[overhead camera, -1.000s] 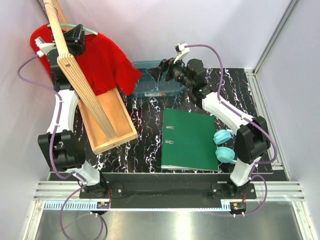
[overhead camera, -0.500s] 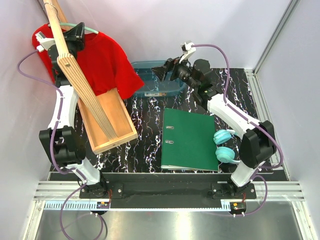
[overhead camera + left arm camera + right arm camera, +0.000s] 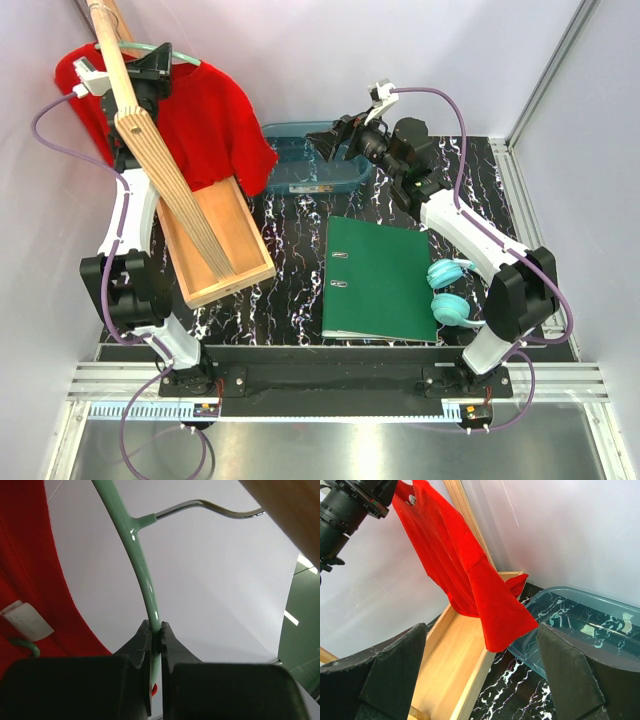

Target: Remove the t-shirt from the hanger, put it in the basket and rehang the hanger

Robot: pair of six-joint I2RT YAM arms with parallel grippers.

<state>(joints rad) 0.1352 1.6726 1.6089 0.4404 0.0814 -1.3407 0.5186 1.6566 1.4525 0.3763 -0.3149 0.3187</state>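
T-shirt [image 3: 205,120]: red, short-sleeved, draped on hanger [image 3: 145,575] at far-left of desk [image 3: 290,300], up against plywood stand [image 3: 150,150]; lower edge reaches far end of tray [image 3: 230,225]; one sleeve hangs twd bin [image 3: 320,165] and right tool [image 3: 481,630]; white neck label [image 3: 27,620] shows in left wrist view.
Hanger: thin, mint-green, curved arm; metal hook [image 3: 210,507] runs up to wood at top right; pinched by left tool [image 3: 156,630].
Left tool: pressed together on hanger arm, below hook, beside t-shirt neckline.
Right tool: spread wide, nothing btwn fingers; over bin, facing the hanging sleeve, apart from it.
Stand: slatted post, tilted, w/ shallow wooden tray at its foot.
Bin: clear blue plastic, far side of desk, just right of tray.
Desk: black w/ white marbling; green binder [image 3: 380,280] lying shut, teal headphones [image 3: 448,292] at its right edge.
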